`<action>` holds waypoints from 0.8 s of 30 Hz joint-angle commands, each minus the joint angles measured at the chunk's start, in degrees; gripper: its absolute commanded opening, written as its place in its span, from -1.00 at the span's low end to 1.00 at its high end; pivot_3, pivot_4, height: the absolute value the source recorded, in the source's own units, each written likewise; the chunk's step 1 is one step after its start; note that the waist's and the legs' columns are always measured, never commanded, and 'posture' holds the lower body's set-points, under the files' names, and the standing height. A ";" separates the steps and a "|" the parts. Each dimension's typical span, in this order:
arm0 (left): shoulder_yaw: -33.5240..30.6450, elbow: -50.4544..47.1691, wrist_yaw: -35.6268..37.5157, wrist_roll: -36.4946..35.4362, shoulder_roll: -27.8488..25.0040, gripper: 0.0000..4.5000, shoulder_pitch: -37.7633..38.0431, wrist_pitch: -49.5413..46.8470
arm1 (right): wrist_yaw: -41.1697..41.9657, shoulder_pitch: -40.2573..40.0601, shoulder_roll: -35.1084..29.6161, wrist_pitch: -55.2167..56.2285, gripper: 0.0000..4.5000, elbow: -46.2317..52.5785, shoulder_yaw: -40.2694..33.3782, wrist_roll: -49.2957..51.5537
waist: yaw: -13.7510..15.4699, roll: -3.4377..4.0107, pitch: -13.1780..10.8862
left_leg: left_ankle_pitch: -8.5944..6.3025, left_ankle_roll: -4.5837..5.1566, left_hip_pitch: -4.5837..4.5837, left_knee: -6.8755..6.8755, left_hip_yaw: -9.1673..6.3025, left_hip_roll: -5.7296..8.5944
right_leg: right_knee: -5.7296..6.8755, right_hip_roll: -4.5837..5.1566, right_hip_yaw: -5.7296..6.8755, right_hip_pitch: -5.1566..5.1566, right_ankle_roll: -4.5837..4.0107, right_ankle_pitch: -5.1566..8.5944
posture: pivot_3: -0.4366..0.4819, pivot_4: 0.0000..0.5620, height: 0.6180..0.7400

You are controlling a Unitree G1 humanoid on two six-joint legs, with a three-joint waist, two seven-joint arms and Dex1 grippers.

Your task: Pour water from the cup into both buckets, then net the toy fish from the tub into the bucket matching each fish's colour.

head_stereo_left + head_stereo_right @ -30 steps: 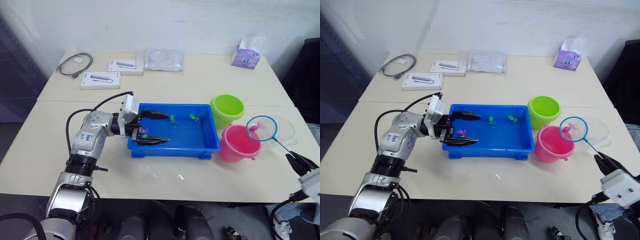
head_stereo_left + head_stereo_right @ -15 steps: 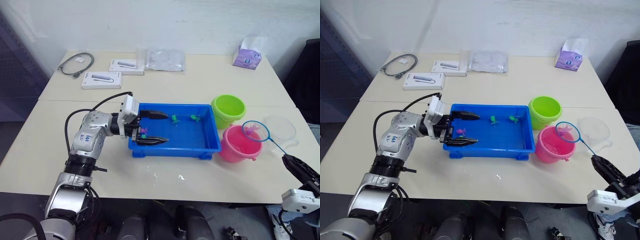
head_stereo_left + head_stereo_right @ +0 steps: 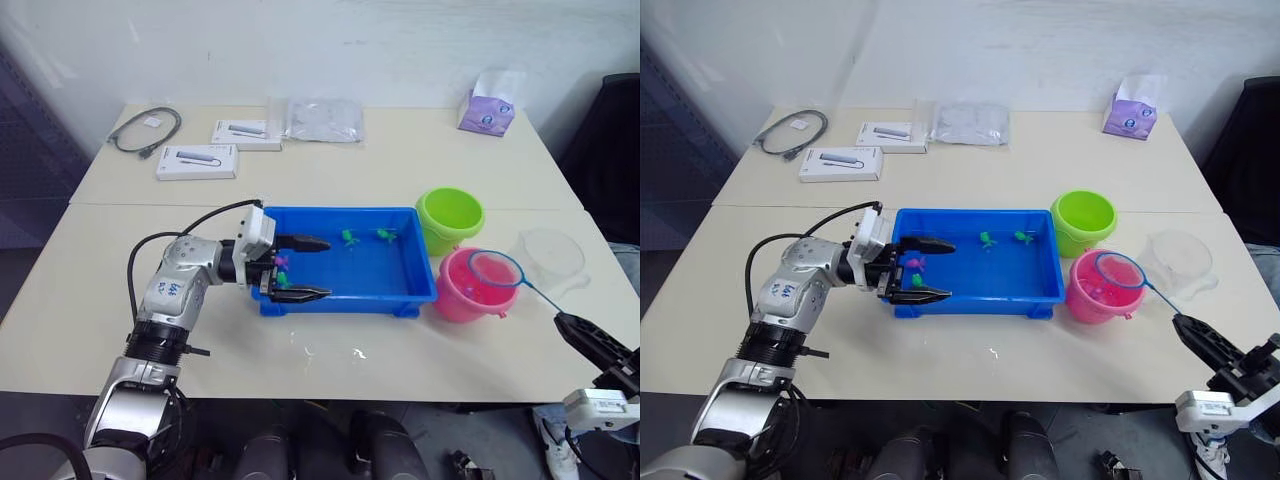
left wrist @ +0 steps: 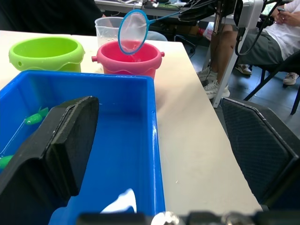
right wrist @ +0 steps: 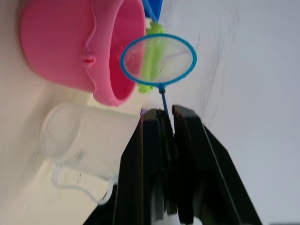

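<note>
The blue tub (image 3: 345, 301) sits mid-table with tiny green fish (image 3: 348, 237) and a pink fish (image 3: 281, 262) in it. My left gripper (image 3: 322, 268) is open at the tub's left end, one finger inside and one outside the front wall. Right of the tub stand the lime green bucket (image 3: 440, 240) and the pink bucket (image 3: 452, 302). My right gripper (image 5: 164, 111) is shut on the blue handle of the net (image 3: 494, 268). The blue hoop hangs tilted over the pink bucket's rim, and its mesh looks empty. The clear cup (image 3: 548, 255) stands just right of the buckets.
At the table's far side lie a grey cable (image 3: 145, 128), two white boxes (image 3: 197, 160), a clear plastic bag (image 3: 325, 118) and a tissue pack (image 3: 483, 108). Water drops (image 3: 355, 352) dot the table in front of the tub. A seated person (image 4: 281, 28) is beyond the table's right end.
The right arm lowered and tilted the net from beside the pink bucket to over its rim. The pink fish seen in the mesh earlier is gone from it. The left gripper has stayed at the tub.
</note>
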State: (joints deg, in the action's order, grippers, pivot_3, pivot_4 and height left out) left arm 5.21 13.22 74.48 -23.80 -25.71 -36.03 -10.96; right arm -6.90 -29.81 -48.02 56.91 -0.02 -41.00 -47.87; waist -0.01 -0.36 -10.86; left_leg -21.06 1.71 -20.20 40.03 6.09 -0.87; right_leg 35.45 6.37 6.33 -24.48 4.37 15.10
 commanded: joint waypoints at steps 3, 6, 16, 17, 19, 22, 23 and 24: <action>-1.70 -1.43 -0.72 0.26 -2.13 0.98 0.28 0.35 | 3.67 -0.85 -1.93 -1.63 -1.00 -0.07 1.78 18.11 | -0.14 0.00 0.00 | 0.00 0.00 0.01 0.00 0.01 0.00 | 0.00 0.04 -0.02 0.01 0.00 0.00 | -0.05 -0.47 1.00; -2.63 0.02 -1.32 0.70 -3.66 0.98 0.55 0.91 | 11.89 -1.07 -4.52 -5.08 -1.00 3.62 9.18 35.13 | -0.45 0.00 0.00 | 0.00 -0.01 0.08 0.00 0.01 -0.07 | 0.01 0.06 -0.04 0.04 -0.01 0.00 | -0.05 -0.47 1.00; -9.62 0.86 -5.31 1.21 -12.18 0.98 5.71 0.41 | 33.18 18.78 -9.29 -51.45 -1.00 27.79 33.98 78.91 | -0.22 -0.03 -0.02 | 0.00 0.02 0.03 0.06 -0.16 -0.13 | 0.08 0.19 0.16 0.01 -0.05 0.01 | -0.05 -0.47 1.00; -10.27 0.65 -6.08 1.47 -12.92 0.98 6.36 0.51 | 33.88 22.48 -8.85 -56.44 -1.00 28.97 36.72 80.81 | -0.13 -0.04 -0.02 | -0.01 0.03 0.02 0.07 -0.18 -0.13 | 0.07 0.19 0.18 0.01 -0.05 0.01 | -0.05 -0.47 1.00; -11.17 -0.19 -7.31 1.73 -14.15 0.98 7.66 -0.04 | 36.06 28.92 -7.99 -64.04 -1.00 30.13 41.11 82.34 | -0.04 -0.03 -0.02 | -0.02 0.05 -0.03 0.10 -0.18 -0.10 | 0.07 0.25 0.20 -0.04 -0.08 -0.01 | -0.05 -0.47 1.00; -12.42 -2.38 -8.86 1.47 -16.05 0.98 9.95 -1.88 | 35.39 40.07 -3.97 -76.27 -1.00 28.07 47.24 82.07 | 0.30 -0.05 -0.02 | -0.02 0.05 -0.11 0.09 -0.31 -0.09 | 0.04 0.30 0.35 -0.05 -0.09 0.00 | -0.05 -0.47 1.00; -12.86 -2.99 -9.38 1.58 -16.71 0.98 10.59 -2.21 | 35.12 43.66 -2.10 -78.93 -1.00 26.46 49.10 80.80 | 0.16 -0.06 -0.02 | -0.02 0.05 -0.14 0.11 -0.31 -0.10 | 0.03 0.31 0.39 -0.06 -0.10 0.00 | -0.05 -0.47 1.00; -13.09 -3.41 -9.76 1.63 -17.12 0.98 10.99 -2.39 | 35.13 45.83 -0.79 -80.60 -1.00 25.46 50.06 79.73 | 0.02 -0.07 -0.02 | -0.02 0.05 -0.15 0.10 -0.30 -0.08 | 0.02 0.33 0.40 -0.07 -0.10 0.00 | -0.05 -0.47 1.00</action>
State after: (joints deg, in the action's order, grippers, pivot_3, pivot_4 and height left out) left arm -6.25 12.79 65.53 -22.06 -41.74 -24.91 -13.11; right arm 28.45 14.27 -49.56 -20.19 25.76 8.21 32.69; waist 0.01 -0.44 -10.88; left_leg -21.08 1.76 -20.39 40.14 5.79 -0.95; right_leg 35.48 6.72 6.78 -24.57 4.26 15.09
